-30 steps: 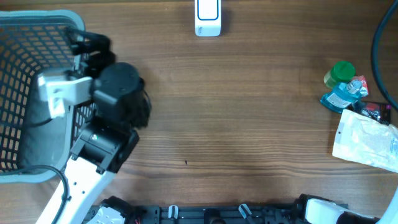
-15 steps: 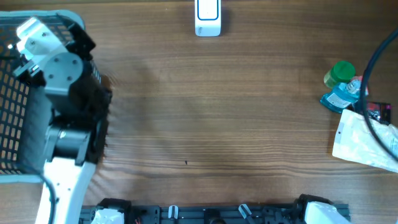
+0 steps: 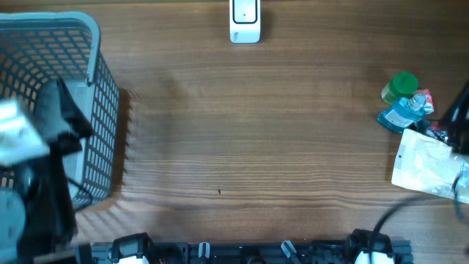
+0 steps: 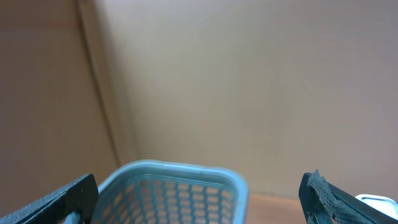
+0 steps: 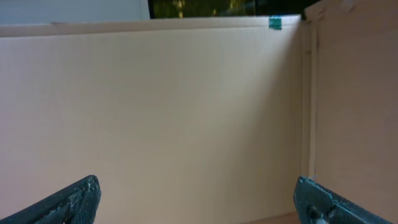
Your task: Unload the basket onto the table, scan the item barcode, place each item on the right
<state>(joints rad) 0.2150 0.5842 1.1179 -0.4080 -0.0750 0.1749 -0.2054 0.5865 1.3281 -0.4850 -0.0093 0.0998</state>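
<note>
Both claws are released, their fingers wide apart with nothing between them. The left claw point(image 4: 199, 200) looks over the basket point(image 4: 180, 186), and the right claw point(image 5: 202, 200) faces a cardboard wall point(image 5: 186, 112). On the tabletop point(image 3: 256, 147), at the near right, lies a white pouch point(image 3: 432, 167). Just beyond it are a blue bottle point(image 3: 401, 114) and a green jar point(image 3: 400, 86), close together. The blurred left arm point(image 3: 44, 147) is over the basket at the left. The scanner point(image 3: 245, 20) stands far centre, well apart from the items.

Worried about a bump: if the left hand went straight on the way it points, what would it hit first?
Probably the blue basket, whose rim lies low between the fingers of the open left hand. Above it there is only the beige wall. Depth is unclear.
</note>
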